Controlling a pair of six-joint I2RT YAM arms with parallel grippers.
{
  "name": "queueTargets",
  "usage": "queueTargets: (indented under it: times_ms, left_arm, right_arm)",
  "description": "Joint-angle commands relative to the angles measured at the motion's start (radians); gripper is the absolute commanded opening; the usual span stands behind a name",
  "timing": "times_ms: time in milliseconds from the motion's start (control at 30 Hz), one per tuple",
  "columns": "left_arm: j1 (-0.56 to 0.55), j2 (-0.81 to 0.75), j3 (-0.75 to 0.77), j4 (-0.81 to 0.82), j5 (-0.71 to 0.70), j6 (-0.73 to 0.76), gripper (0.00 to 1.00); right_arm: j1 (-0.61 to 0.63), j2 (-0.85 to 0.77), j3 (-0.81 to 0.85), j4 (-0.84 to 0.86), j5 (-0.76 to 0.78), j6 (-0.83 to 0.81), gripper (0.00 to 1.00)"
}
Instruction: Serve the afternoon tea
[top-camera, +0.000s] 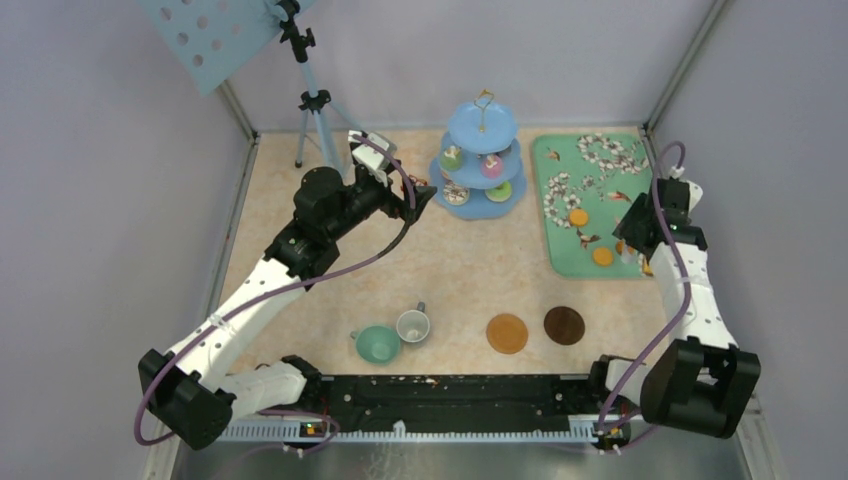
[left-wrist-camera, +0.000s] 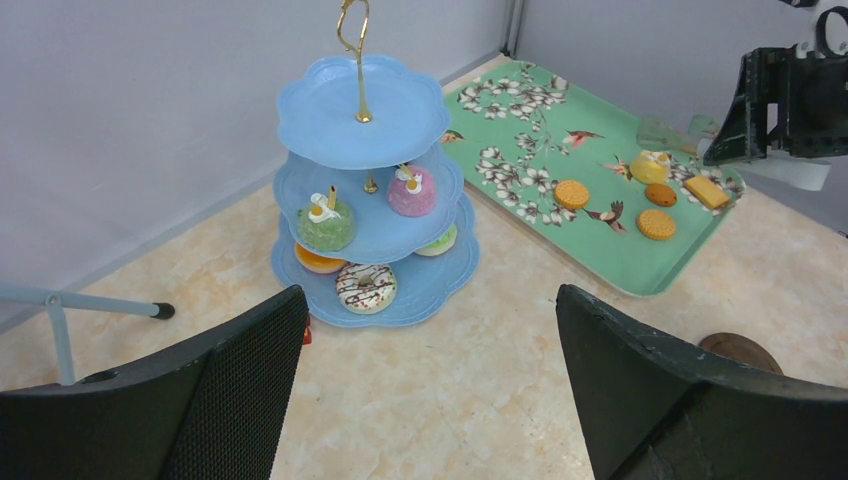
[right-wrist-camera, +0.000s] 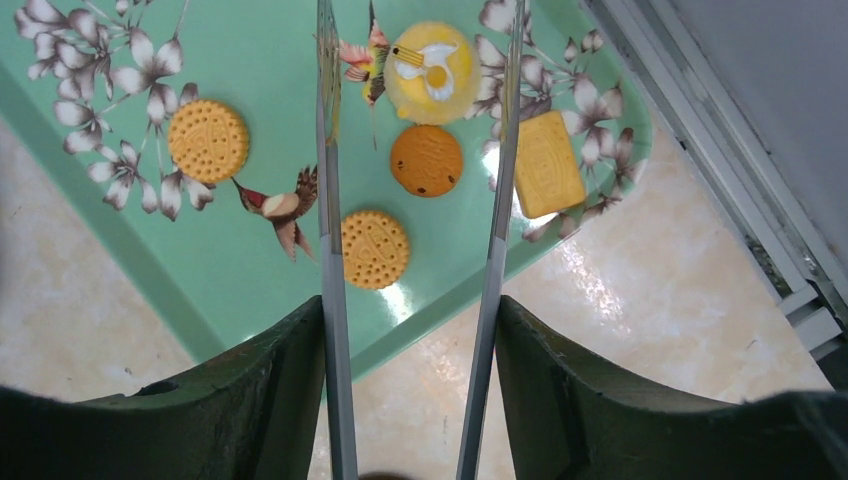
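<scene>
Our right gripper (right-wrist-camera: 410, 322) has its jaws closed on the arms of the long metal tongs (right-wrist-camera: 331, 230), whose 2 blades stand parted over the near corner of the green floral tray (right-wrist-camera: 200, 255). Between the blades, on the tray, lie a yellow cupcake (right-wrist-camera: 430, 62) and, nearer us, a small brown biscuit (right-wrist-camera: 427, 160). A rectangular yellow biscuit (right-wrist-camera: 547, 165) lies just outside 1 blade, and 2 round orange biscuits (right-wrist-camera: 208, 140) lie on the tray, 1 outside the other blade and 1 between the blades. We judge the step to be lifting the cupcake. To do it well we should lower the tips low on its base, squeeze gently, and keep the brown biscuit out of the pinch. The lift must clear the tray's raised rim, and the wall frame runs close along the tray's outer side, so the open room lies towards the light-blue three-tier stand (left-wrist-camera: 320, 120), just beside the tray's inner long edge. Its top tier is bare, but its gold handle wants care. Our left gripper (left-wrist-camera: 430, 300) waits beyond the stand from the tray, jaws wide apart and empty. Well short of the tray, towards our bases, sit the teal cup (top-camera: 378, 344), the grey-white cup (top-camera: 413, 325) and 2 brown coasters (top-camera: 507, 333).
</scene>
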Motion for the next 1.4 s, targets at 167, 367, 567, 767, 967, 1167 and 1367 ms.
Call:
queueTargets:
  times_ms: [167, 367, 567, 767, 967, 1167, 1367]
  left_arm:
    - [-0.006, -0.019, -0.004, 0.044, 0.003, -0.001, 0.99]
    - [-0.007, -0.016, -0.005, 0.044, 0.003, -0.002, 0.99]
    - [-0.006, -0.016, -0.005, 0.044, -0.001, -0.001, 0.99]
    - [-0.006, -0.013, -0.005, 0.044, 0.0, 0.0, 0.99]
    - [-0.007, -0.01, -0.005, 0.044, 0.002, -0.001, 0.99]
    - [-0.006, -0.006, -0.004, 0.044, -0.002, 0.0, 0.99]
    - [-0.006, -0.004, -0.005, 0.042, -0.006, 0.002, 0.99]
  right_arm:
    - [-0.012, 0.119, 0.035, 0.076, -0.049, -0.014, 0.6]
    - [-0.019, 0.151, 0.029, 0.107, -0.047, -0.014, 0.56]
    - [-0.025, 0.196, 0.045, 0.121, -0.034, -0.009, 0.48]
    - [-0.027, 0.199, 0.026, 0.133, -0.046, -0.005, 0.51]
    - [-0.027, 0.179, 0.017, 0.149, -0.076, -0.029, 0.36]
    - [0.003, 0.093, 0.039, 0.143, -0.142, -0.061, 0.27]
    - [0.231, 0.009, 0.089, 0.163, -0.315, -0.085, 0.26]
